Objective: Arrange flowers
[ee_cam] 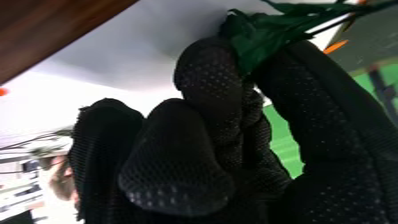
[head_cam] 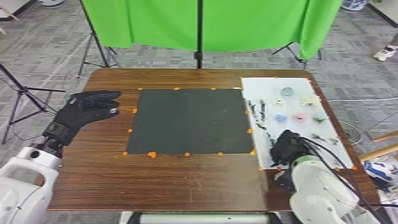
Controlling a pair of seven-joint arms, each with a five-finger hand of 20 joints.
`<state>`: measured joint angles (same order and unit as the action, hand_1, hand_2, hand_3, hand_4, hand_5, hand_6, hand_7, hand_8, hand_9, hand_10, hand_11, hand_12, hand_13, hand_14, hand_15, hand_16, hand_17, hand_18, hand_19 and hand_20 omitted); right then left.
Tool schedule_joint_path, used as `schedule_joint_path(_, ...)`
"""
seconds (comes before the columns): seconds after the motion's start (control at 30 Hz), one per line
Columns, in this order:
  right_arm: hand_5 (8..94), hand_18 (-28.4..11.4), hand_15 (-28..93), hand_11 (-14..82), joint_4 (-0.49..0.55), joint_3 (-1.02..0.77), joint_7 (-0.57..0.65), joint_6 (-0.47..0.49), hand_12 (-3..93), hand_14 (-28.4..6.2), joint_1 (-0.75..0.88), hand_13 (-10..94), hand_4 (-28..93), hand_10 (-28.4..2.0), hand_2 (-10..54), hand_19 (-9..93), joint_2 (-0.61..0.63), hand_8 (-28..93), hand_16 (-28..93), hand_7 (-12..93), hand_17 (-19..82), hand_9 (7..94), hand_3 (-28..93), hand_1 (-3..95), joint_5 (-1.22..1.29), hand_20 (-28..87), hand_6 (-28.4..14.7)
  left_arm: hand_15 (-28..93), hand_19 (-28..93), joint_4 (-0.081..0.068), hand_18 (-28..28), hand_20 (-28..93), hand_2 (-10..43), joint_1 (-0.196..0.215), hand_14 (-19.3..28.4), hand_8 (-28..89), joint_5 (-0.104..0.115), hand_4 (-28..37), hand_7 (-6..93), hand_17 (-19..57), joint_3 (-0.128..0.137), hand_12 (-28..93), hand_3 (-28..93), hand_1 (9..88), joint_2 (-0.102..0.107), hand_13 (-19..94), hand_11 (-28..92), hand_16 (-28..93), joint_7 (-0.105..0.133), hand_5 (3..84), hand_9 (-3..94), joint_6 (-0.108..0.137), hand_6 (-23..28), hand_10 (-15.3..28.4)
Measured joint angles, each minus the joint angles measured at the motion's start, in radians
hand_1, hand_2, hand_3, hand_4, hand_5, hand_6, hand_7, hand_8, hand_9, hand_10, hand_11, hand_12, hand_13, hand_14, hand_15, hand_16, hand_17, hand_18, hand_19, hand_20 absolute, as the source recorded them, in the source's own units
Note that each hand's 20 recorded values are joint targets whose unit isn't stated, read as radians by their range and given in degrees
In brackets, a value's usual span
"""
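Observation:
Over the near part of the white board [head_cam: 289, 85], my right hand [head_cam: 286, 148] points away from me. Green leaves [ee_cam: 266, 37] on a dark stem are pinched between the thumb and a finger of this hand [ee_cam: 209, 75] in the right wrist view. On the board lie dark stems [head_cam: 261, 116], a blue flower [head_cam: 282, 118], a pink flower [head_cam: 299, 117], a pale yellow flower [head_cam: 307, 101] and a grey-green round piece [head_cam: 287, 91]. My left hand [head_cam: 92, 107] is held open above the table's left side, holding nothing.
A dark square mat [head_cam: 191, 121] with orange markers round its edges covers the middle of the brown table [head_cam: 98, 175]. Small green sprigs [head_cam: 318, 136] lie at the board's right, close to my right hand. Behind the table hangs a green cloth [head_cam: 213, 27] on stands.

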<state>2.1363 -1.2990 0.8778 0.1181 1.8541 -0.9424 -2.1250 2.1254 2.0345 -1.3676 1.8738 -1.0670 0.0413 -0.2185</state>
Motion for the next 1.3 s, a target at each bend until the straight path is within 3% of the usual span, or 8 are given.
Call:
schedule_joint_path(0.33,63.1,-7.7,72,53.2,0.118,-0.050,-0.068,-0.213,34.1,1.7,0.026,94,17,-12.8,-9.5,93,0.073,20,20,62,78,85.6,54,57.5,0.034,44,-9.3,28,32,-0.001,18.3,21,-8.0,0.009,19.6,-4,0.008,-9.7,10.8,14.7,0.014,12,59,35.0,0.001,47,18,0,0.008,49.0,50.5,-0.002,5.4,14.9)
schedule_joint_path(0.43,63.0,-7.7,72,53.3,0.121,0.030,-0.124,-0.309,33.6,1.6,-0.050,94,17,-12.8,-9.5,93,0.106,20,20,62,78,85.6,54,57.5,0.049,45,-9.2,27,28,-0.011,18.3,21,-3.5,0.011,20.2,-4,0.032,-13.8,9.8,13.8,0.021,13,60,29.1,0.010,46,17,1,0.016,49.1,50.5,-0.002,5.8,15.8)
schedule_joint_path(0.5,63.0,-7.7,72,53.5,0.107,0.117,-0.172,-0.361,33.3,1.6,-0.127,94,16,-12.8,-9.5,93,0.126,19,20,62,78,85.6,54,57.5,0.072,45,-9.2,28,26,-0.022,18.2,22,1.8,0.013,20.6,-4,0.068,-20.6,9.5,13.6,0.024,13,62,25.0,0.026,46,17,1,0.018,49.4,50.8,0.004,5.9,16.0)
schedule_joint_path(0.6,62.9,-7.6,72,53.7,0.059,0.269,-0.242,-0.416,32.7,1.6,-0.266,94,16,-12.9,-9.5,93,0.138,19,20,62,77,85.7,54,57.6,0.144,45,-9.1,29,25,-0.052,18.2,22,10.2,0.015,20.9,-4,0.142,-27.8,9.2,13.5,0.022,13,64,19.7,0.071,47,18,0,0.026,50.3,51.9,0.050,5.9,16.4)
schedule_joint_path(0.77,62.8,-7.7,71,53.6,-0.063,0.509,-0.275,-0.429,32.3,1.4,-0.489,94,16,-13.0,-9.5,93,0.095,18,20,63,77,85.7,55,57.4,0.177,44,-8.9,29,24,-0.110,18.0,21,16.8,0.013,21.3,-4,0.239,-28.3,9.2,13.5,0.004,13,59,16.9,0.165,47,18,0,0.058,50.8,52.5,0.237,5.9,16.7)
schedule_joint_path(0.83,62.8,-7.6,71,53.6,-0.121,0.595,-0.280,-0.426,32.2,1.5,-0.569,94,15,-13.0,-9.5,93,0.055,18,20,63,77,85.7,55,57.3,0.177,44,-8.9,29,24,-0.130,17.9,21,17.2,0.012,21.4,-4,0.264,-28.3,9.3,13.2,0.005,13,58,16.2,0.187,47,18,0,0.079,50.7,52.5,0.291,5.9,16.7)
schedule_joint_path(1.1,62.7,-7.4,71,53.5,-0.304,0.891,-0.299,-0.405,31.8,1.4,-0.859,94,15,-13.1,-9.5,93,-0.106,18,20,64,77,85.7,55,57.3,0.231,43,-8.8,28,22,-0.164,17.5,20,15.3,0.045,21.3,-4,0.280,-28.3,9.5,12.8,0.041,13,58,15.3,0.198,46,18,0,0.101,50.3,52.1,0.321,5.9,16.6)
schedule_joint_path(1.3,62.4,-7.2,70,53.1,-0.382,0.943,-0.311,-0.413,31.6,1.4,-0.960,94,14,-13.0,-9.5,93,-0.216,18,20,64,77,85.8,55,57.2,0.361,42,-8.8,27,19,-0.194,16.8,20,10.4,0.079,20.8,-4,0.287,-28.3,9.4,12.7,0.022,13,60,13.8,0.195,45,17,0,0.120,49.5,51.1,0.329,5.8,16.4)
